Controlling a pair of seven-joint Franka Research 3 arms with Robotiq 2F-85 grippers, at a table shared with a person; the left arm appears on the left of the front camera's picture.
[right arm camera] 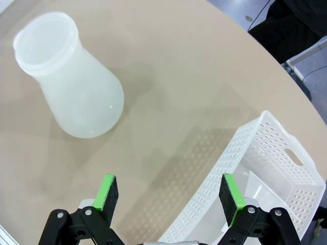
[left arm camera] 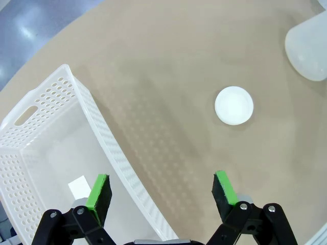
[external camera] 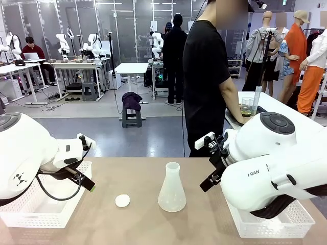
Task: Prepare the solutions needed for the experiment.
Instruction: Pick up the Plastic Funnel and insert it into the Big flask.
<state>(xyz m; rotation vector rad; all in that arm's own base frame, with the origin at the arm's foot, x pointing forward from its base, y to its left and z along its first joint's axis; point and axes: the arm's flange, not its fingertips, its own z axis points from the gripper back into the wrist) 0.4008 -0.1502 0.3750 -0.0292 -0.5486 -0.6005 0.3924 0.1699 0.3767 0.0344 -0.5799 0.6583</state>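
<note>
White basket (external camera: pixel 30 210) at L. Left gripper (left arm camera: pixel 161 188) over its rim, jaws wide apart, empty. Round white cap (external camera: pixel 122 200) on table (external camera: pixel 143 227), near upright frosted flask (external camera: pixel 171 193) (not touching). Right gripper (right arm camera: pixel 168 186) spread open, holding nothing, over right basket (external camera: pixel 278 224) rim. A cup sits on the far side table, by person's hand (external camera: pixel 246 119).

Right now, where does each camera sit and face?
Front: between both white arms, facing across the tan table to a person in black.
Left wrist: behind open left gripper, looking down at round white cap, perforated white basket.
Right wrist: behind open right gripper, looking down at frosted plastic conical flask.
Front, right wrist share the flask.
</note>
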